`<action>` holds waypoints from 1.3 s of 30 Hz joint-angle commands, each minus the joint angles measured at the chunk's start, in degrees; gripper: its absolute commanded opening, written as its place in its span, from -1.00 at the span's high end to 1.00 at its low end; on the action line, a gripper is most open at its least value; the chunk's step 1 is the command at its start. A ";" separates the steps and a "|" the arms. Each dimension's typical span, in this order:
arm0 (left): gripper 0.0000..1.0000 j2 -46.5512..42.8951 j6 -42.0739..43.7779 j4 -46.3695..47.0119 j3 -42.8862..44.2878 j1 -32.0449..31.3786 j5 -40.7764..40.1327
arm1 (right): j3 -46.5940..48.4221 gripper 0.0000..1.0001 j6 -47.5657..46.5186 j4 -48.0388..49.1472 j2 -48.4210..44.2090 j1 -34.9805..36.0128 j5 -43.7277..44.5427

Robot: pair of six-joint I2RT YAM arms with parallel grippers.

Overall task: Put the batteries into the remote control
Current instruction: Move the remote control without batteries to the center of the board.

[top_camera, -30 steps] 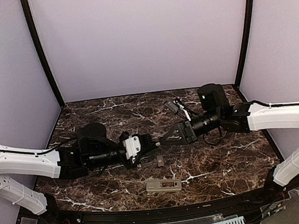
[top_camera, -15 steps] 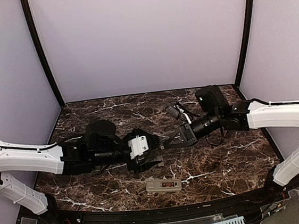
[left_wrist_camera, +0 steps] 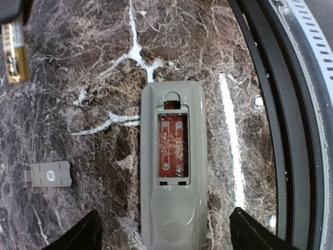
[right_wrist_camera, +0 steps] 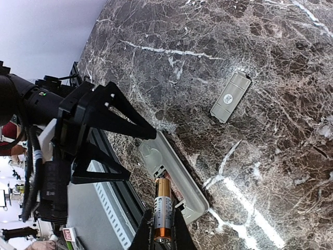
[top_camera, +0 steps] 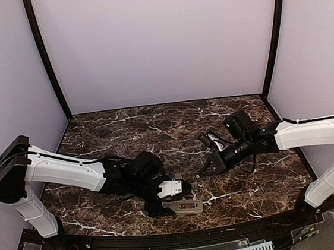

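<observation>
The remote control [left_wrist_camera: 171, 208] lies face down near the table's front edge, grey, with its battery bay open on a reddish board. My left gripper [left_wrist_camera: 169, 237] hangs open above it, one finger on each side of its end, touching nothing. It appears the same way over the remote control [top_camera: 184, 207] in the top view. My right gripper [right_wrist_camera: 162, 221] is shut on a gold battery [right_wrist_camera: 162, 205], whose tip points at the bay of the remote control [right_wrist_camera: 182, 179]. Seen from above, the right gripper [top_camera: 205, 168] sits a little right of the remote. No other batteries show.
The loose grey battery cover [left_wrist_camera: 49, 173] lies flat on the marble to the left of the remote, also seen as the cover [right_wrist_camera: 230, 97] beyond it. The table's black front rim [left_wrist_camera: 270, 104] runs close along the remote's other side.
My left gripper has opened and swung down toward the front edge, over the remote. My right gripper has come down and forward with the battery toward the remote.
</observation>
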 commanded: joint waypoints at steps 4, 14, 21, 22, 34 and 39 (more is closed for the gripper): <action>-0.65 7.26 -0.30 -4.10 4.81 -0.09 -0.83 | -1.70 1.00 -1.18 1.29 -0.14 -0.45 1.38; -0.11 10.01 -2.31 -4.87 5.26 -0.09 -1.84 | -3.01 1.00 -1.14 1.15 -1.44 -1.17 2.20; 0.21 10.92 -9.97 -3.37 5.07 -0.09 -6.60 | -3.11 1.00 -0.20 2.20 -0.36 -1.17 1.73; 0.22 10.96 -11.47 -3.10 4.84 -0.13 -7.84 | -3.13 1.00 -0.18 2.37 -0.23 -1.17 1.55; -0.21 12.88 -18.17 -1.57 5.72 -3.01 -15.45 | -3.04 1.00 0.44 3.68 4.54 -1.13 -1.59; -0.36 9.91 -18.08 -0.75 2.33 -2.99 -13.34 | -3.90 1.00 1.18 4.41 5.26 -0.50 -2.15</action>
